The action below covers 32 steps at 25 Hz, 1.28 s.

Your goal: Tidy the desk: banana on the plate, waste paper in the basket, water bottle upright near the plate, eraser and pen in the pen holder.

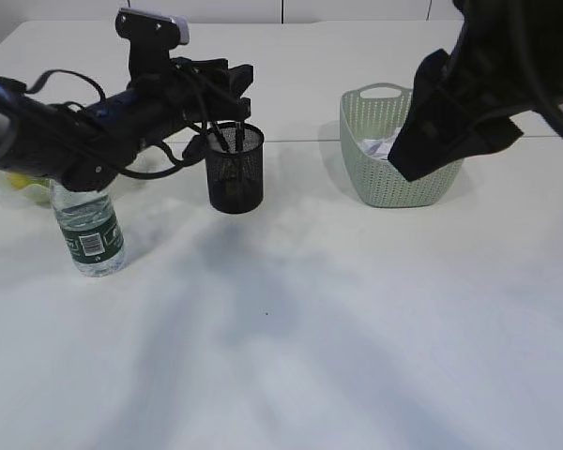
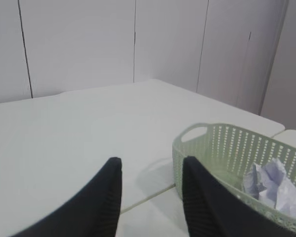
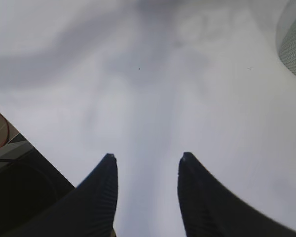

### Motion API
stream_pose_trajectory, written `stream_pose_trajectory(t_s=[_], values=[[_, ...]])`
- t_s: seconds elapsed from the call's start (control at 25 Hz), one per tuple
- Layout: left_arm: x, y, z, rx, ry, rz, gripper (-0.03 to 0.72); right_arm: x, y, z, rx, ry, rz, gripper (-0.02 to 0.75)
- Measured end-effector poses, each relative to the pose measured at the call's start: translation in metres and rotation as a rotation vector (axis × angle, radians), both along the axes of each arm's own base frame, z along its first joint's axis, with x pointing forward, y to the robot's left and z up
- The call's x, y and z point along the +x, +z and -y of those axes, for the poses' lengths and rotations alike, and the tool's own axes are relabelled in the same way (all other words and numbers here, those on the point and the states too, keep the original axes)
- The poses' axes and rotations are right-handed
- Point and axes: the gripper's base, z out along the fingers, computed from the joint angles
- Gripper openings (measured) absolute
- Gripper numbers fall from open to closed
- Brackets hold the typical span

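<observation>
The black mesh pen holder (image 1: 235, 173) stands left of the middle of the desk (image 1: 291, 347). A thin dark shaft, apparently the pen (image 1: 225, 141), leans inside it. My left gripper (image 1: 236, 82) hovers just above the holder, and in the left wrist view the left gripper (image 2: 150, 165) is open and empty. The water bottle (image 1: 89, 230) stands upright at the left. Waste paper (image 2: 274, 185) lies in the sage-green basket (image 1: 394, 155). My right gripper (image 3: 148, 157) hangs open over bare desk. A yellow patch of banana (image 1: 23, 181) shows behind the left arm. The plate is partly hidden, the eraser fully.
The right arm (image 1: 479, 84) looms dark in front of the basket's right side. A seam (image 2: 148, 195) crosses the desk beside the basket (image 2: 227, 148). The desk's edge and the floor (image 3: 5, 138) show at the left of the right wrist view.
</observation>
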Motion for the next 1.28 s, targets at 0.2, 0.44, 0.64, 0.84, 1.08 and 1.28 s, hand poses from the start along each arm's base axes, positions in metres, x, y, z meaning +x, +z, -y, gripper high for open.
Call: stream_pose_trajectory(t_s=[0.2, 0.44, 0.64, 0.84, 1.08, 1.28], values=[[-0.008, 0.035, -0.008, 0.097, 0.045, -0.091, 0.278, 0.0, 0.0, 0.0, -0.001, -0.001, 0.005, 0.305], [-0.028, 0.074, -0.027, 0.157, 0.16, -0.321, 0.235, 0.001, 0.0, 0.0, -0.003, -0.001, 0.007, 0.306], [-0.058, 0.104, -0.051, 0.255, 0.277, -0.527, 0.231, 0.001, 0.0, 0.001, -0.013, -0.003, 0.014, 0.305], [-0.089, 0.111, -0.065, 0.342, 0.314, -0.781, 0.23, 0.001, 0.0, 0.001, -0.015, -0.003, 0.015, 0.306], [-0.116, 0.107, -0.061, 0.407, 0.164, -1.012, 0.23, 0.003, -0.001, 0.007, -0.051, -0.018, 0.018, 0.302], [-0.136, 0.13, -0.067, 0.413, 0.137, -1.007, 0.23, 0.014, -0.003, 0.026, -0.049, -0.11, 0.005, 0.302]])
